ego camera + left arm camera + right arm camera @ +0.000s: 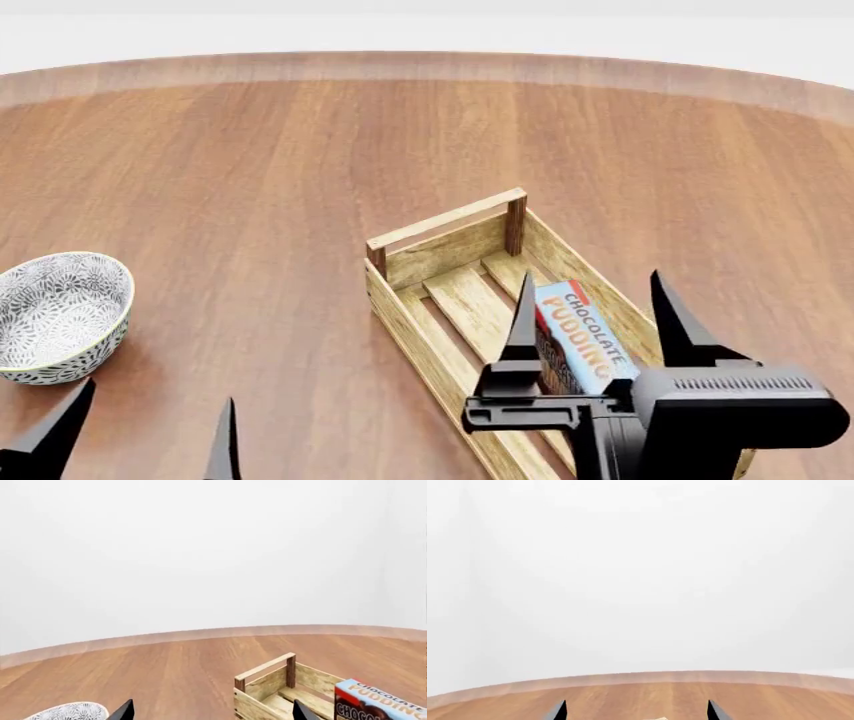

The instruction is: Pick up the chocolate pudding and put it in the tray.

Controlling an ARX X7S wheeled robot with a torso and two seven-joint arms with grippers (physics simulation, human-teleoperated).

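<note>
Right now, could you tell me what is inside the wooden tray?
The chocolate pudding lies inside the tray, leaning on its right wall. Bare slats fill the far end. The right gripper, open above it, hides the near end.

The chocolate pudding box, lying inside the tray, says "CHOCOLATE PUDDING"; a lower word is cut off, maybe "CHOCO".

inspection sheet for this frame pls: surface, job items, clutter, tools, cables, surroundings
Surface: wooden table, bare grain.
Job items: pudding inside the tray, leaning on its side along the right wall.
Clutter: patterned bowl, left of tray, apart from it.
Tools: right tool open above the pudding, holding nothing; left tool open, empty, near the bowl.
Cables: nothing seen.
Surroundings: plain white wall.
</note>
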